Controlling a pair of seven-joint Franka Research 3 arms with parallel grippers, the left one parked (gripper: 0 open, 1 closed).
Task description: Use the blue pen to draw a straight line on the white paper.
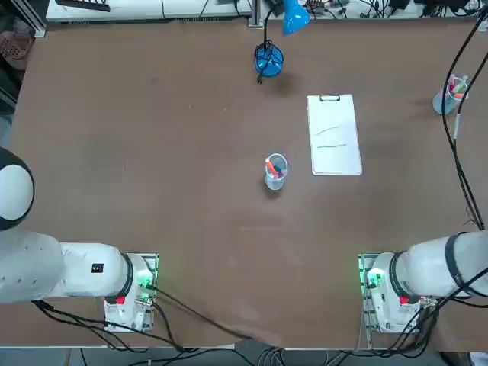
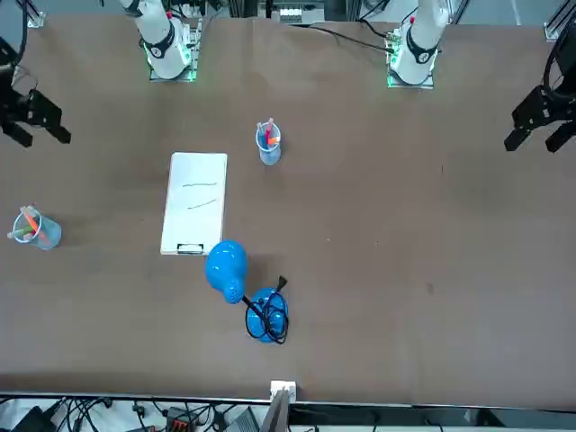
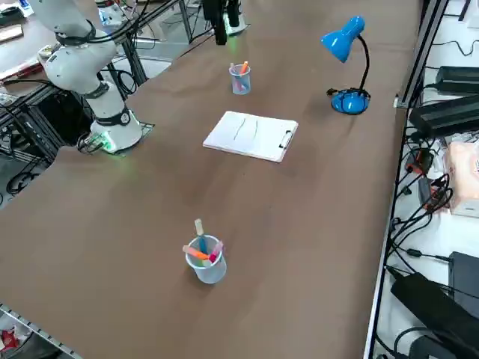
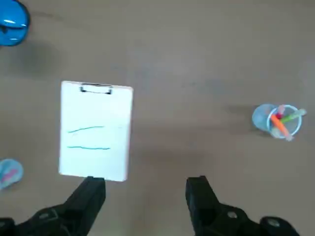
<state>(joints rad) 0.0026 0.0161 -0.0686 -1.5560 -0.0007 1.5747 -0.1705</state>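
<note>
The white paper (image 1: pixel 334 141) lies on a clipboard right of the table's middle, its metal clip (image 1: pixel 330 97) on the far short edge. Two thin lines cross the white paper (image 4: pixel 96 132). To its left stands a clear cup (image 1: pixel 275 172) holding pens. The blue pen (image 2: pixel 264 134) seems to stand in this cup (image 2: pixel 269 144) beside an orange and a pink one. My right gripper (image 4: pixel 145 196) hangs open and empty high above the table, on the near side of the clipboard. The right gripper (image 2: pixel 41 133) also shows at the front view's left edge.
A blue desk lamp (image 1: pixel 268 59) stands at the far middle, its head (image 1: pixel 294 17) over the table's back edge. A second cup (image 1: pixel 450 95) with orange and green pens sits near the right edge. Cables (image 1: pixel 460 160) run along that edge.
</note>
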